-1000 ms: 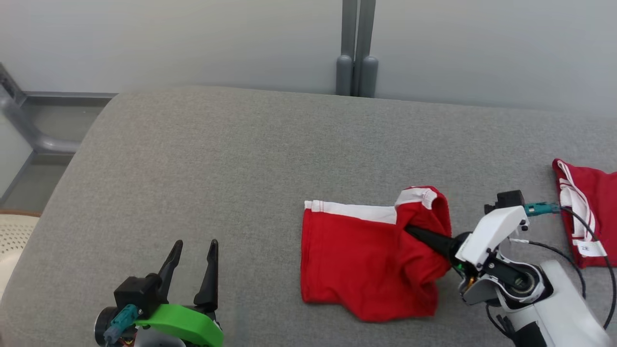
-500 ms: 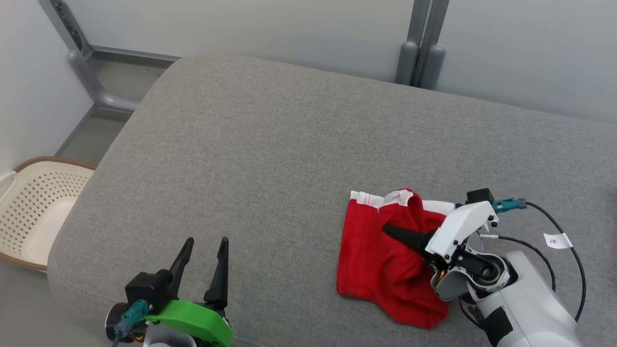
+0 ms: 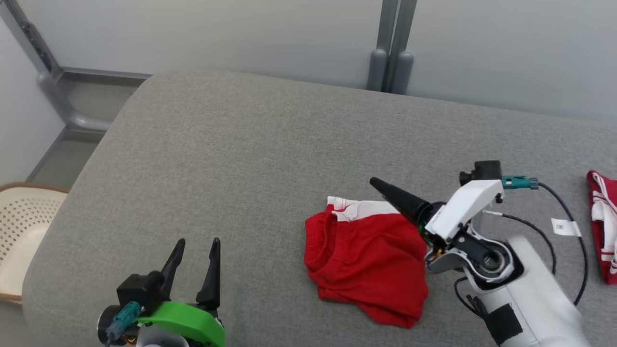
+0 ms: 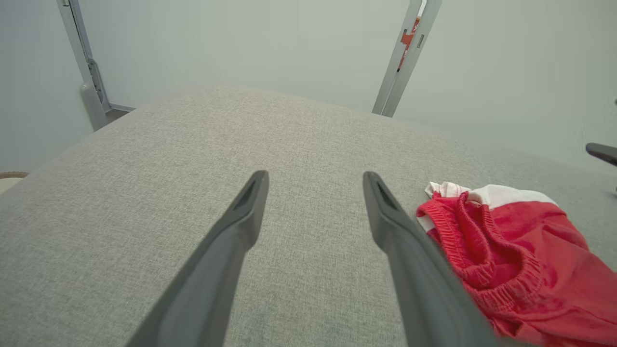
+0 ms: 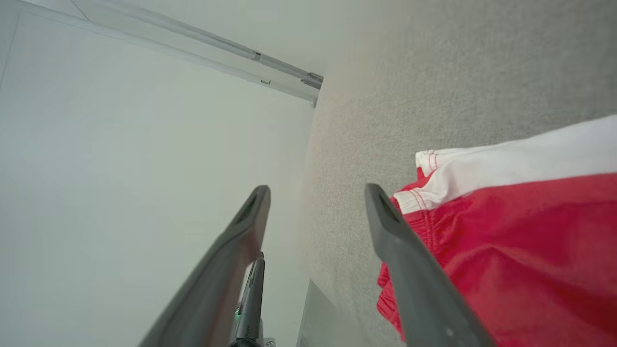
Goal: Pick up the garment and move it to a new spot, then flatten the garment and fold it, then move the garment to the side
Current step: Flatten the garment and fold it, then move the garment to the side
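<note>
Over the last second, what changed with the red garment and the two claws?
The right claw let go. It was shut on a raised fold of the red cloth garment with a white band and now stands open, free of the cloth. The garment now lies folded over on the grey fabric cushion. The left claw stayed open and idle. The head camera shifted too.
</note>
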You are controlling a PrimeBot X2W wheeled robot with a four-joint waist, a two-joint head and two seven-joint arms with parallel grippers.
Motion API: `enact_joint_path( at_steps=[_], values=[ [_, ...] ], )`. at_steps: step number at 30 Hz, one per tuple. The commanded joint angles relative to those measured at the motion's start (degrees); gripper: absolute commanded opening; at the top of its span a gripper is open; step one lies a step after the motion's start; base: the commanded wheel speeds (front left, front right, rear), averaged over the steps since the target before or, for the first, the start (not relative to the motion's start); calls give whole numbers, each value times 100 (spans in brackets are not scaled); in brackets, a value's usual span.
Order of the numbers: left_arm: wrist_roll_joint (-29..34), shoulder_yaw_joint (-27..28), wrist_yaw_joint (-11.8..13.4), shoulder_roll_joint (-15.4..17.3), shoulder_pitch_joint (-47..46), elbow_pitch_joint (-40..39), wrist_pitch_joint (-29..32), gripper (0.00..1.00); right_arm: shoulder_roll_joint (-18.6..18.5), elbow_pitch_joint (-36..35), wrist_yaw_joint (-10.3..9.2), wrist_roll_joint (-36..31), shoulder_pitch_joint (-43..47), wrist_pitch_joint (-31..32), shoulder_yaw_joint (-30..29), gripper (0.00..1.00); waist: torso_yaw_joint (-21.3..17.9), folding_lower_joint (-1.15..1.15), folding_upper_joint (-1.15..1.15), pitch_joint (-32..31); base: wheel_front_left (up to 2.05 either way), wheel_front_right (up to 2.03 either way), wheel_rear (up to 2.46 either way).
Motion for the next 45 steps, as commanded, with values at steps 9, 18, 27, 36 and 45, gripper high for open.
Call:
enact_joint_path(
  at_steps=[9,18,27,36,45],
  values=[
    [130,256,93,121,151,-497,-26,100,-878,-1876,1,-925,746,-1632,-17,100,-781,0,0,-302,0,0,0],
    [198,541,158,114,279,-791,-23,100,-1441,-2043,1,-2200,1335,-3455,-209,100,-1238,0,0,-399,0,0,0],
    [303,956,36,-25,533,-995,-23,100,-1510,-1556,1,-3479,1873,-4215,-240,100,-1480,0,0,-459,0,0,0],
    [711,1232,-95,-178,720,-1041,-23,100,-1200,-1272,0,-4369,2051,-4349,-401,100,-1511,0,0,-474,0,0,0],
    [964,1309,-192,-296,651,-932,-23,100,-1078,-1284,0,-4636,2047,-4342,-460,100,-1492,0,0,-465,0,0,0]
  ],
)
